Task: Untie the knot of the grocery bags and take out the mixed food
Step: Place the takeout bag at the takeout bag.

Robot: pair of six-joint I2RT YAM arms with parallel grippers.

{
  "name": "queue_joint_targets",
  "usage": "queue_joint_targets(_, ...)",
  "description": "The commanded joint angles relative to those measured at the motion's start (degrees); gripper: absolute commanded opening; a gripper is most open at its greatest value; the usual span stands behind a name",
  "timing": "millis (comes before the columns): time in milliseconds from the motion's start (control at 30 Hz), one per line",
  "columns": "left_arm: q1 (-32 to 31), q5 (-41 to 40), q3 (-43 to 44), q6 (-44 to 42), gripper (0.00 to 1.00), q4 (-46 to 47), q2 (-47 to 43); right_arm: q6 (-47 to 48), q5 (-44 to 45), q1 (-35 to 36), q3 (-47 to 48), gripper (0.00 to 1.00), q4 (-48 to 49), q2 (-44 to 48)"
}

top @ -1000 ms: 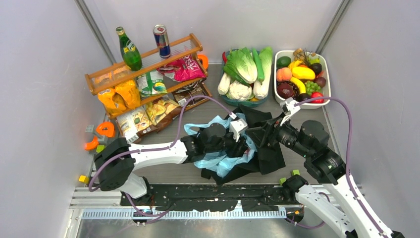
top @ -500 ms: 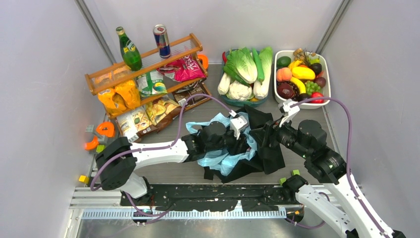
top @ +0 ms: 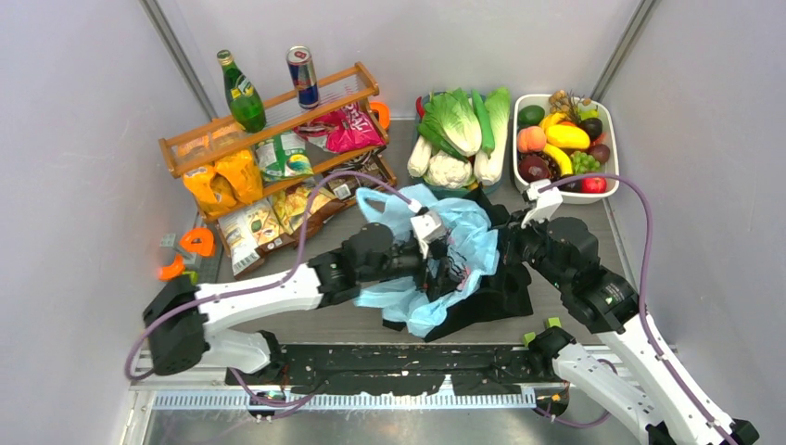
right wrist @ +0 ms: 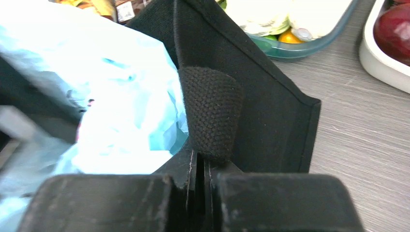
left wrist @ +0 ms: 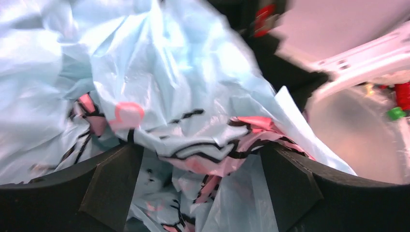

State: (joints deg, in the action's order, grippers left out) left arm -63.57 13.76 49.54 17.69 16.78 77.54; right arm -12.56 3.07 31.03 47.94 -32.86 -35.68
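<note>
1. The blue bag (top: 463, 243) sits crumpled mid-table on top of the black tote (top: 508, 295), right between your two arms. There's veg (top: 461, 130) and snack packs (top: 269, 218) along the back. I can't tell if any food is inside either bag.
2. Your left gripper (left wrist: 200, 186) has its jaws spread wide. Blue film bulges up between the fingers, but nothing's pinched, so it's holding nothing.
3. Your right gripper (right wrist: 200, 169) is clamped tight on the tote's woven strap (right wrist: 211, 113), and the strap's loop stands up just above the fingers.
4. I can't find the knot in any view. It's either buried in the crumple or hidden behind the arms.
5. The blue bag is thin film. I'd expect it to weigh almost nothing, be slick, and stretch or tear if you yank it. A single layer of wall will probably just slide out of the jaws. Go for a bunched part like the handle loop (top: 371, 201) poking out at the back left.
6. The tote is soft and floppy, but the fabric should be grippy and the strap looks tough. It makes a decent anchor while the other arm works the plastic.
7. If there's food in there, the packs will likely be crinkly and slippery, so take them by a sealed edge. Toy veg should be light and firm, so grab those across the middle.
</note>
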Motion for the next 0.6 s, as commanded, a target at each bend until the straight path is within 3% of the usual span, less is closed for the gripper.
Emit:
queue_joint_targets(0,0.62,6.66,0.5,0.43,0.96,-0.57,-9.84,-0.94,8.95,0.0,-1.02,0.05,-2.8,-1.89)
queue_joint_targets(100,1.27,10.5,1.27,0.24,0.98,-4.78,-14.07,-1.31,11.05,0.03,-0.9,0.05,-2.9,-2.6)
queue_joint_targets(233,2.0,9.79,1.1,0.06,0.99,-9.1,-18.56,-1.18,12.81,0.02,-0.69,0.05,-3.16,-2.82)
queue_joint_targets(400,3.0,7.79,-1.31,1.86,0.99,-6.03,-26.07,-1.05,13.35,0.0,-0.46,0.05,-3.4,-2.94)
queue_joint_targets(467,3.79,4.02,-3.14,4.13,0.99,-4.3,-30.08,-0.92,13.22,0.01,-0.41,0.05,-3.45,-2.75)
queue_joint_targets(567,5.69,-4.9,-3.92,6.96,0.99,-9.92,-34.81,-0.66,13.01,0.01,-0.13,0.05,-3.74,-2.42)
